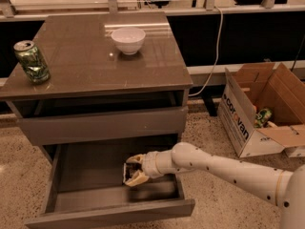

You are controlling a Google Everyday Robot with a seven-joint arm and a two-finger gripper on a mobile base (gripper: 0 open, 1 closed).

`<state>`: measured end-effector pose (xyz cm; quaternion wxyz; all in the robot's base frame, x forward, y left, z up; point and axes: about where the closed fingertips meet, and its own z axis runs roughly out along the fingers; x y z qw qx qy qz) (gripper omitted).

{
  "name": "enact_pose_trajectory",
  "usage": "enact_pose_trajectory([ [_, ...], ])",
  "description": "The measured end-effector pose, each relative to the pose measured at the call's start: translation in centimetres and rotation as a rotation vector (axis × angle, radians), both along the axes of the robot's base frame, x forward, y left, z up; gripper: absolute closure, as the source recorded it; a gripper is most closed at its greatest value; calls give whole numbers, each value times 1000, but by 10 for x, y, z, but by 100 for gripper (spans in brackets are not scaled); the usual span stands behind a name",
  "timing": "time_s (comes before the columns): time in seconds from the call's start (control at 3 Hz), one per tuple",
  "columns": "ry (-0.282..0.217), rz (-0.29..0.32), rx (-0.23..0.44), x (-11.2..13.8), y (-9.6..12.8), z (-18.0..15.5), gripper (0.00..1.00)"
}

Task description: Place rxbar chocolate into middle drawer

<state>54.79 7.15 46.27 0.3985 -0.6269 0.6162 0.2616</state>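
Observation:
The middle drawer is pulled open below the table top; it is wide, shallow and grey-brown. My gripper reaches in from the right, low over the right half of the drawer floor. Its cream fingers are shut on the rxbar chocolate, a small dark bar with white print that shows between them. The bar hangs just above or at the drawer floor; I cannot tell whether it touches.
A green drink can stands at the left of the table top and a white bowl at the back middle. The upper drawer is slightly open. An open cardboard box stands on the floor at the right.

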Motion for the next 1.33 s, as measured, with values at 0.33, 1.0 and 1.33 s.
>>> enact_pose_trajectory([
  [0.33,33,14,-13,2,13,-19,100],
  [1.0,93,-43,-5,15,11,-53,100],
  [1.33,105,-32,-107,18,15,-66,75],
])
